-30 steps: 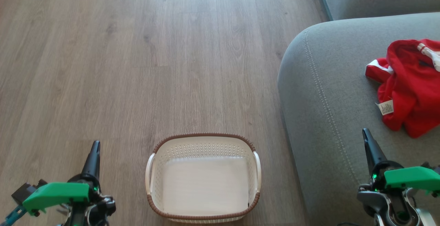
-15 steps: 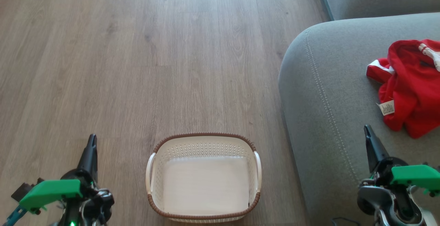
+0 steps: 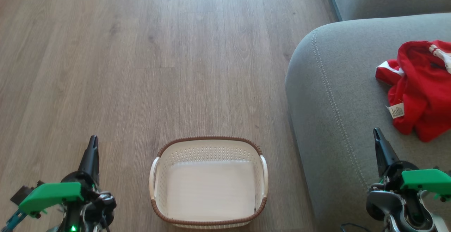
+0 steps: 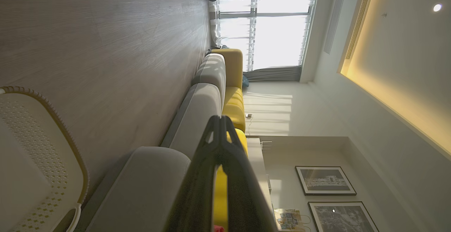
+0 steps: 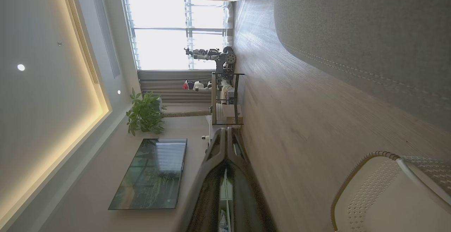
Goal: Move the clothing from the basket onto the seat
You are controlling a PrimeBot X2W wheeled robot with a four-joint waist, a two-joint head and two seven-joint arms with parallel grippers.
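Two closed: left pincer (image 3: 93, 139), right pincer (image 3: 376, 132).

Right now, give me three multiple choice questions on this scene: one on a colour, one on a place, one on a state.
1. What colour is the rim of the cream perforated plastic basket? A) brown B) green C) black
2. Where does the crumpled red fabric clothing lie? A) in that basket B) on the large grey upholstered seat C) on a chair
3. On the left gripper, the fingers are: A) spread wide B) shut together C) clamped on cloth
Answers: 1 A, a brown braid rings the top. 2 B, it lies on the cushion. 3 B, the dark fingers meet at the tips, holding nothing.
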